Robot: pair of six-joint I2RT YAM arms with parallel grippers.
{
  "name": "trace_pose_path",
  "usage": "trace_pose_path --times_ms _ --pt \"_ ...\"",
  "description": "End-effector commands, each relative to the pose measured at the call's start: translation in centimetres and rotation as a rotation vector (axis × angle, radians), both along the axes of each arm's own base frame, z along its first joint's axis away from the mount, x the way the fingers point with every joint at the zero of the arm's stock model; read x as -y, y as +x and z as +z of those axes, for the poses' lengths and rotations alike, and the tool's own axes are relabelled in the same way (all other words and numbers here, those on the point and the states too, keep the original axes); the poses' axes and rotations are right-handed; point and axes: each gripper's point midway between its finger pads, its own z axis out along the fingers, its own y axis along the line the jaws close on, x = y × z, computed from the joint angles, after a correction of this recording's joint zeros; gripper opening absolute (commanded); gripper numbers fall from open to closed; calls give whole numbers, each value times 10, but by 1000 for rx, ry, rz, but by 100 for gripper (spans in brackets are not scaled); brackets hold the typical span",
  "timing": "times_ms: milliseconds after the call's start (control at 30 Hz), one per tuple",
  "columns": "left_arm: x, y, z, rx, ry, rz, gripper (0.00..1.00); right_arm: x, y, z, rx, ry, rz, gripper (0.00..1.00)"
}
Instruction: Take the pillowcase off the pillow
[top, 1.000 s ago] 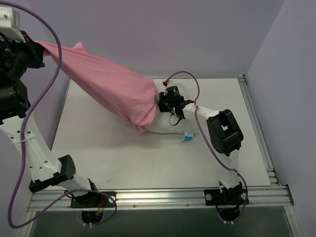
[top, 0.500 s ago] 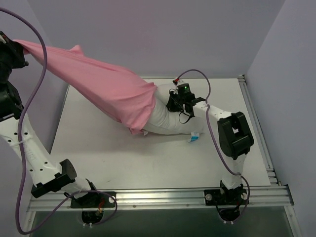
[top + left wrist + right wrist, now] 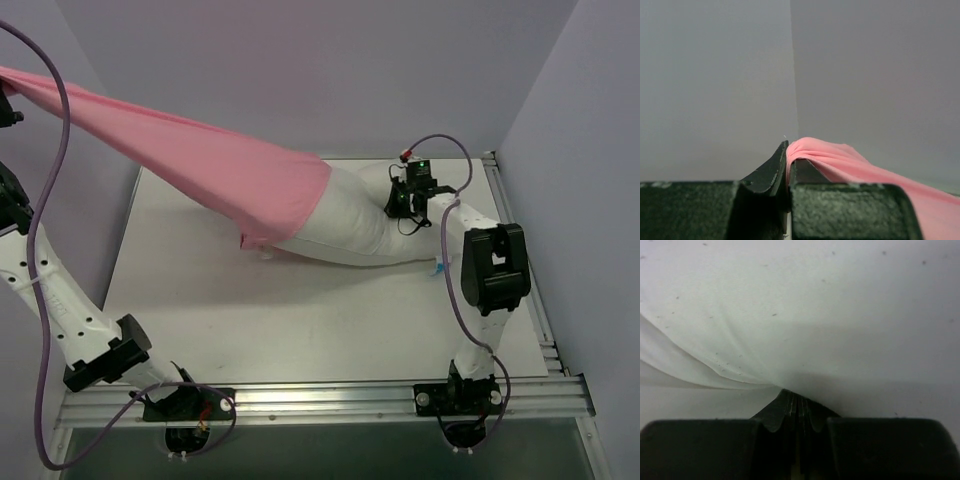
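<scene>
Above the white surface [image 3: 200,300], the pink pillowcase [image 3: 220,165] stretches taut toward the upper left, clamped in the raised left pincer [image 3: 788,153] to draw it off the white pillow [image 3: 360,225], half-bared right of centre and anchored by the right pincer [image 3: 796,399] pinched shut on its far end.

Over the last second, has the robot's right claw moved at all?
Yes. The right gripper, shut on the pillow, has slid rightward toward the table's right-hand rail, dragging the pillow with it.
</scene>
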Motion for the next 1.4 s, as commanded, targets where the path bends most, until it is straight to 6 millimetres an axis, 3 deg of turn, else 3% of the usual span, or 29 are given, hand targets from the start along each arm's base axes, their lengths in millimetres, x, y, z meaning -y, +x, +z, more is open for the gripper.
trace_pose_path --times_ms 0,33,167,267,400,433,567,600,633,667,700,767,800,833,867,900,933,1000,1100,1200,1233,1267,1300,1333,1367 --pt "-15 -72 119 423 214 244 2 187 -143 -104 -651 -563 -233 0" --pt "-11 -74 119 428 212 231 2 200 -146 -105 -666 -544 -265 0" --pt "-8 -63 109 408 199 182 2 217 -148 -110 -670 -503 -313 0" --pt "-7 -56 103 389 194 153 2 219 -146 -109 -656 -435 -329 0" --pt "19 -34 86 351 163 -32 2 190 -132 -107 -595 -318 -283 0" --pt "32 -26 76 319 170 -98 2 173 -126 -104 -570 -226 -251 0" --pt "87 19 26 159 194 -274 2 147 -112 -95 -485 -129 -238 0" --pt "114 32 12 127 199 -349 2 139 -113 -95 -480 -85 -239 0" --pt "124 42 -3 87 191 -383 2 133 -103 -87 -424 -37 -235 0" --pt "131 50 -12 58 199 -400 2 123 -101 -84 -412 24 -224 0" --pt "150 55 -15 47 200 -444 2 118 -98 -81 -399 54 -237 0" --pt "156 78 -43 -52 189 -459 2 111 -94 -73 -365 93 -234 0" --pt "161 78 -37 -49 199 -462 2 109 -92 -71 -355 102 -238 0" --pt "170 96 -62 -128 196 -487 2 106 -91 -68 -343 110 -238 0" --pt "172 101 -67 -149 197 -486 2 105 -91 -66 -341 109 -237 0" --pt "171 104 -64 -149 206 -466 2 105 -90 -65 -337 103 -237 0" --pt "174 117 -81 -195 224 -470 2 104 -90 -63 -334 97 -236 0" --pt "165 132 -94 -232 256 -407 2 103 -89 -62 -331 88 -233 0" --pt "146 164 -149 -368 307 -329 2 97 -90 -59 -325 83 -226 0" --pt "132 189 -230 -560 337 -304 2 93 -90 -57 -317 79 -215 0" --pt "122 193 -245 -596 356 -271 2 91 -90 -57 -321 80 -211 0" --pt "117 194 -284 -681 354 -269 2 89 -90 -57 -321 79 -206 0" --pt "112 196 -304 -718 358 -257 2 89 -90 -58 -322 77 -204 0" --pt "105 190 -343 -814 378 -244 2 88 -90 -58 -322 77 -203 0" --pt "101 186 -359 -856 386 -233 2 86 -91 -58 -324 75 -197 0"
